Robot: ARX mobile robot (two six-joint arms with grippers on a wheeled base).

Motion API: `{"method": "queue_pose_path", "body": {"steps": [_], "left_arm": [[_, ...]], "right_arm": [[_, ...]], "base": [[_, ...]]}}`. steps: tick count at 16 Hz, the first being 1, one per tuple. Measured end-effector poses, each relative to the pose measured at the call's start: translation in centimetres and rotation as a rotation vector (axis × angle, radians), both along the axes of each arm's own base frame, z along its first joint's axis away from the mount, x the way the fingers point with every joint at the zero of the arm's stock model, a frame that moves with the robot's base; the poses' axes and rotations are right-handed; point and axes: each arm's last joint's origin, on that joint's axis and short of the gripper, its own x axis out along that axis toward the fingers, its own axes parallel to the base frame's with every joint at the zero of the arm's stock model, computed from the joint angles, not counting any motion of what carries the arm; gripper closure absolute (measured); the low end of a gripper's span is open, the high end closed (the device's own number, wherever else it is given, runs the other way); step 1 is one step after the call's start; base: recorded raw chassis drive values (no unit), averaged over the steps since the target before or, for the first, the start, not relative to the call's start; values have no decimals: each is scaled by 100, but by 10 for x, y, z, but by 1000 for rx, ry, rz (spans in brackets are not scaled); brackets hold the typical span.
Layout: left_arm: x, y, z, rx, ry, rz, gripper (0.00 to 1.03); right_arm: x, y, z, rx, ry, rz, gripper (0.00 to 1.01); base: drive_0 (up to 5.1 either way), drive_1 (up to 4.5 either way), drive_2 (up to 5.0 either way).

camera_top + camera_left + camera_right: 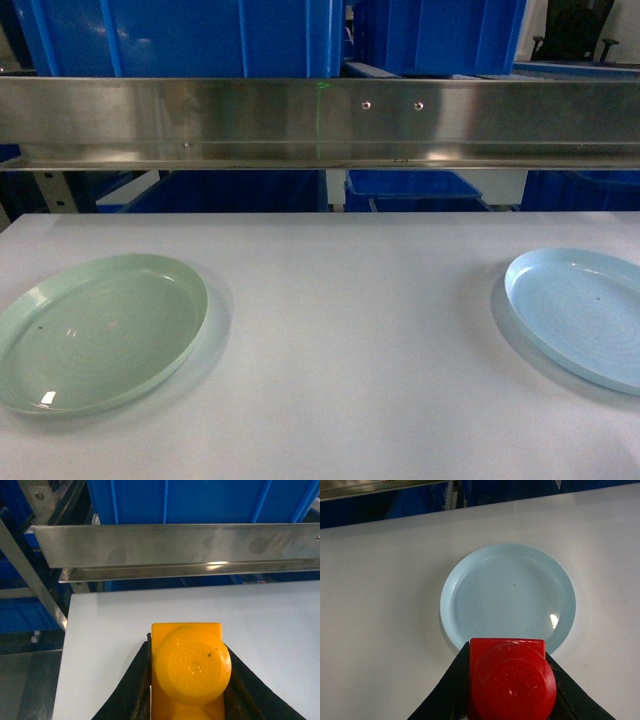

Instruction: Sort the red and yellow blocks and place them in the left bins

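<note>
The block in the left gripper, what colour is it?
Orange-yellow block, clearest in the left wrist view.

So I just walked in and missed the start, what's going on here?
The robot has a brick in each hand. The left hand grips the yellow block near the table's edge, facing the blue bins behind a metal rail. The right hand holds the red block by the pale blue plate. Both plates are bare.
</note>
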Motion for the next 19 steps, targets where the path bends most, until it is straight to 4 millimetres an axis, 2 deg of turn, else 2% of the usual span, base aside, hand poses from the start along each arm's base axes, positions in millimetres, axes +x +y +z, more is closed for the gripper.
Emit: {"method": "queue_pose_path", "body": {"steps": [2,8,19], "left_arm": [[4,-6,-9,14,23,-42,76],[4,-6,-9,17,22,-43,76],[4,-6,-9,25,20,-52,76]], "right_arm": [[0,0,0,0,0,0,73],[0,0,0,0,0,0,73],[0,-1,0,-1,2,-8,73]], "base": [[0,0,0],[0,0,0],[-483,236,277]]}}
